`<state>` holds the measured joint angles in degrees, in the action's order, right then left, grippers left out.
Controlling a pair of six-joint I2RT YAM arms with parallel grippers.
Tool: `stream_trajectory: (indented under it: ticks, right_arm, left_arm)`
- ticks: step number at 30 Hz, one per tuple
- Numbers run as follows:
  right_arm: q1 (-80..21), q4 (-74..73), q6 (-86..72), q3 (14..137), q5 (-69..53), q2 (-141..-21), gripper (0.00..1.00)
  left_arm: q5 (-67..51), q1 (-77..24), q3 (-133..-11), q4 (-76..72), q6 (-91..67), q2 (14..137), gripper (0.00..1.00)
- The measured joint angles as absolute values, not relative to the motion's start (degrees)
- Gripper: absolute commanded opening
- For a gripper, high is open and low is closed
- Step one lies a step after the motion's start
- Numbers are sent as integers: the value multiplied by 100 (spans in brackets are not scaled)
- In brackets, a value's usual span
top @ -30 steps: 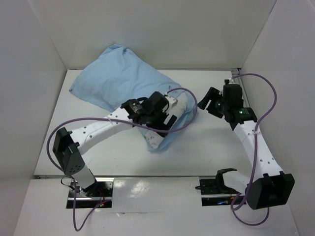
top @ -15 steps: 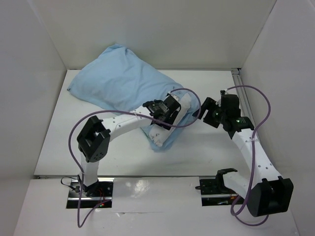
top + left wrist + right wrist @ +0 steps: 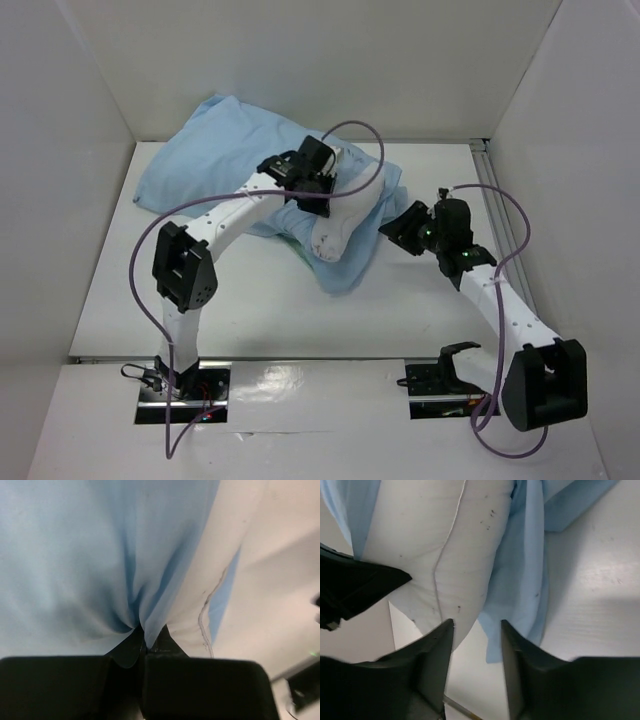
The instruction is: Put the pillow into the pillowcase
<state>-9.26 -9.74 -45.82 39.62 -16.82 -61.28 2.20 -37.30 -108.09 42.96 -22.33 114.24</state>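
Observation:
The light blue pillowcase (image 3: 235, 150) lies at the back left of the table, drawn over most of the white pillow (image 3: 333, 238), whose bare end pokes out toward the front. My left gripper (image 3: 320, 186) sits on top of that bundle, shut on a fold of the pillowcase (image 3: 100, 560); the pinch (image 3: 145, 647) shows in the left wrist view, with the pillow's seam (image 3: 206, 611) beside it. My right gripper (image 3: 394, 228) stands open just right of the pillow's end. In its own view the gripper (image 3: 476, 630) faces the pillow (image 3: 445, 540) and the pillowcase's loose hem (image 3: 520, 585), holding nothing.
White walls close in the table on the left, back and right. A metal rail (image 3: 482, 150) runs along the back right edge. Purple cables (image 3: 350, 128) loop over both arms. The left arm's black body (image 3: 350, 587) shows at the left of the right wrist view.
My left gripper has moved toward the back and shut on the pillowcase, dragging cloth and pillow with it. My right gripper has come left toward the pillow's end, its jaws narrower.

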Motion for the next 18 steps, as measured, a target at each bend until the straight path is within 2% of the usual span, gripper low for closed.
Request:
stream_trajectory:
  ticks: [2, 4, 7, 12, 18]
  right_arm:
    - [-1046, -572, -4781, 3962, -1608, -6329, 34]
    - [-1157, -180, -4965, 3968, -1511, -6617, 30]
    - [-1302, 309, -5177, 4021, -1264, -7129, 30]
    - [-1505, 860, -5365, 4307, -1039, -8025, 41]
    - [-1562, 1334, -5494, 4777, -727, -8794, 47]
  left_arm:
    - [-377, -3448, -11030, 4401, -2226, 11421, 0]
    - [-904, -3201, -11163, 4447, -2231, 11406, 0]
    - [-1651, -2882, -11225, 4499, -2255, 11327, 0]
    - [-2456, -2561, -11306, 4501, -2274, 11262, 0]
    - [-2849, -2447, -11327, 4501, -2279, 11262, 0]
